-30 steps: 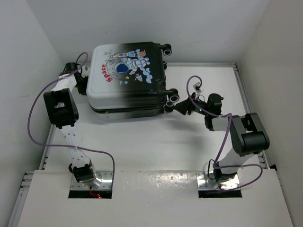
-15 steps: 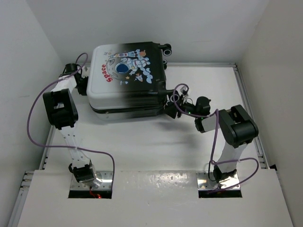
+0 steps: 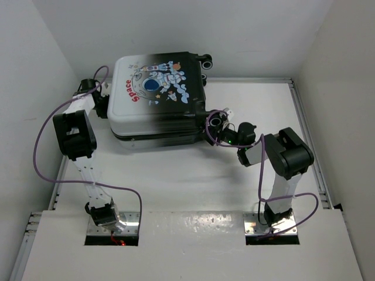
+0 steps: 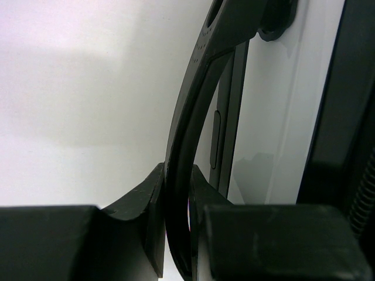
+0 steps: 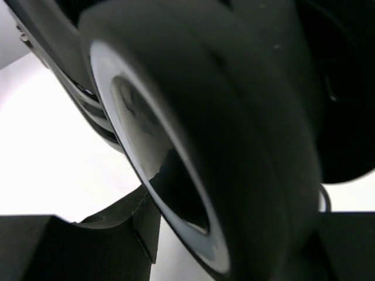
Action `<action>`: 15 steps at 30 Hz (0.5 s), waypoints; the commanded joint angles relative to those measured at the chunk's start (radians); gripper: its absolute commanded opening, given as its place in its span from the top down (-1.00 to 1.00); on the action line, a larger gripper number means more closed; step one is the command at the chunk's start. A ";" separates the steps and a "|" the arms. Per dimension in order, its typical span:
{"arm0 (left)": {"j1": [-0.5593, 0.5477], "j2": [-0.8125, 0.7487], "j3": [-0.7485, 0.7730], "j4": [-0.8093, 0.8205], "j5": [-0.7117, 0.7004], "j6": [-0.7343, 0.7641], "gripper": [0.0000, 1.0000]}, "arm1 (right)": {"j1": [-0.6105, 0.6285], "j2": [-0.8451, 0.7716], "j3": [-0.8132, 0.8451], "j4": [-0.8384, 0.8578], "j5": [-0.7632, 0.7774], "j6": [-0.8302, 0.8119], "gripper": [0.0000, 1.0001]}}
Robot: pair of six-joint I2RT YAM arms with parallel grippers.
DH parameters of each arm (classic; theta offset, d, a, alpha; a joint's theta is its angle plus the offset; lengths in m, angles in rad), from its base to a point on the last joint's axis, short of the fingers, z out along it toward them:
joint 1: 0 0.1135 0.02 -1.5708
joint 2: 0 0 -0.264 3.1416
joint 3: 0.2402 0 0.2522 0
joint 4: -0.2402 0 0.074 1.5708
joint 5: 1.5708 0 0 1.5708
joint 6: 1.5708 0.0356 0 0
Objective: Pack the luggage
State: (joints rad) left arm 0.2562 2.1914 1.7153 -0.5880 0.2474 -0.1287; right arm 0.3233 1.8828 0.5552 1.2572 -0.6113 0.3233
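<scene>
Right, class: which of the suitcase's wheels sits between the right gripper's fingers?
The wheel at the suitcase's near right corner, closest to the arm bases. The right gripper straddles it; the other wheels, at the far corner, stand untouched.

luggage [image 3: 155, 96]: on table [image 3: 193, 175], rear-left | left pincer [image 3: 104, 92]: its left | right pincer [image 3: 215, 126]: its right

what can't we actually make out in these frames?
- Top view: the inside of the white-to-black hard-shell suitcase, hidden by its shut shell.
- Top view: the left claw tips, hidden behind the suitcase's side. Only the left wrist view shows them, clamped on a black curved handle.
- Right wrist view: a blurred black wheel fills the frame, so whether the right claw grips it cannot be told.
</scene>
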 commanded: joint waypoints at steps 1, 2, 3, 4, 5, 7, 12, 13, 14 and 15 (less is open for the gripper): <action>-0.008 0.090 -0.100 -0.199 -0.074 0.113 1.00 | 0.003 0.015 0.023 0.140 0.041 -0.055 0.24; -0.008 0.090 -0.100 -0.199 -0.074 0.113 1.00 | 0.005 0.018 0.034 0.145 0.036 -0.053 0.24; -0.008 0.090 -0.100 -0.199 -0.074 0.113 1.00 | 0.003 0.018 0.034 0.148 0.036 -0.050 0.24; -0.008 0.090 -0.100 -0.199 -0.074 0.113 1.00 | 0.006 0.019 0.037 0.153 0.035 -0.052 0.28; -0.008 0.090 -0.100 -0.199 -0.074 0.113 1.00 | 0.008 0.027 0.040 0.159 0.027 -0.052 0.42; -0.008 0.090 -0.100 -0.199 -0.083 0.113 1.00 | 0.007 0.032 0.043 0.159 0.027 -0.058 0.57; 0.002 0.090 -0.100 -0.199 -0.083 0.103 1.00 | 0.013 0.052 0.057 0.162 0.068 -0.063 0.94; 0.002 0.090 -0.100 -0.199 -0.083 0.103 1.00 | 0.011 0.049 0.055 0.160 0.076 -0.058 1.00; 0.011 0.090 -0.100 -0.199 -0.083 0.103 1.00 | 0.004 0.041 0.054 0.156 0.087 -0.052 1.00; 0.011 0.090 -0.100 -0.199 -0.092 0.091 1.00 | 0.003 0.038 0.046 0.145 0.125 -0.043 1.00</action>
State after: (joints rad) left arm 0.2584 2.1899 1.7107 -0.5838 0.2478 -0.1326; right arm 0.3172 1.9186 0.5606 1.2785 -0.5961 0.3210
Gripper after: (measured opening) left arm 0.206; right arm 0.184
